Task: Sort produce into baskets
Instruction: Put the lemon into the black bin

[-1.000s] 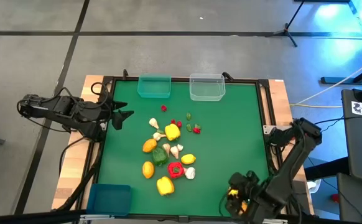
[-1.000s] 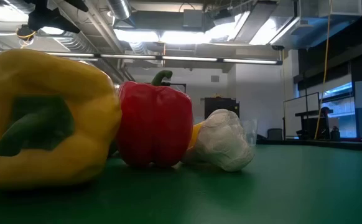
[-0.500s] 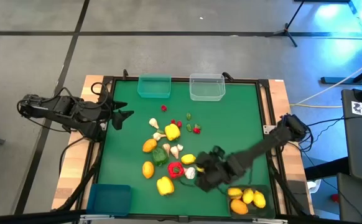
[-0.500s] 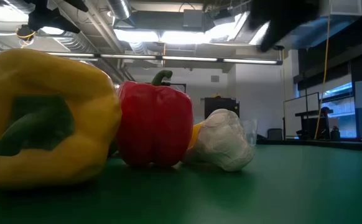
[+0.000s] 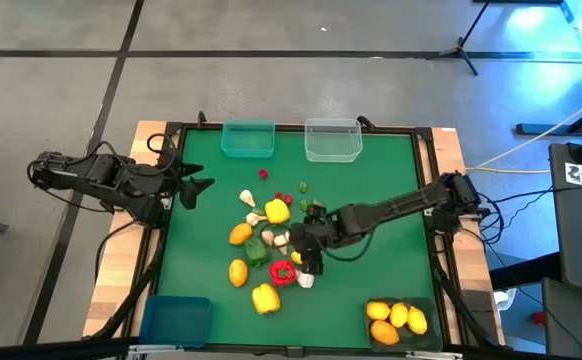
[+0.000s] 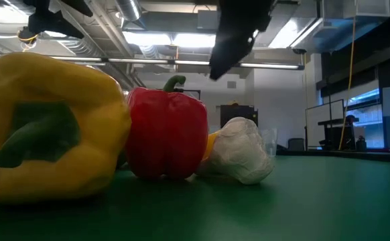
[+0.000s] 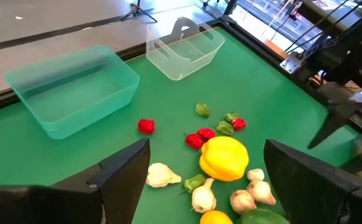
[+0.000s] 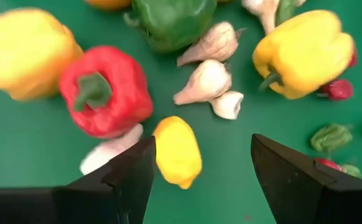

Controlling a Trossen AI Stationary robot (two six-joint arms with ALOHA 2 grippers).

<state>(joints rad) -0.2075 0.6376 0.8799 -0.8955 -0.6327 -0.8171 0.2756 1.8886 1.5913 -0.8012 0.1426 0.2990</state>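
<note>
The produce lies in a heap at the table's middle: a yellow pepper (image 5: 277, 211), a green pepper (image 5: 257, 250), a red pepper (image 5: 282, 271), garlic bulbs (image 8: 209, 81) and a yellow lemon (image 8: 178, 152). My right gripper (image 5: 307, 248) hangs open over the heap, its fingers on either side of the lemon and above it (image 8: 203, 138). It also shows at the top of the low view (image 6: 238, 30). My left gripper (image 5: 199, 188) waits open at the table's left edge. The teal basket (image 5: 248, 138) and the clear basket (image 5: 332, 140) stand at the far edge.
The dark grey basket (image 5: 431, 308) at the near right corner holds four yellow and orange citrus fruits (image 5: 398, 318). The blue basket (image 5: 176, 320) stands at the near left corner. Small red and green pieces (image 5: 306, 200) lie between the heap and the far baskets.
My right gripper has swung from over the dark grey basket at the near right corner toward the table's left and far side, and now hangs over the heap. The citrus in that basket has come into view. The heap has not moved.
</note>
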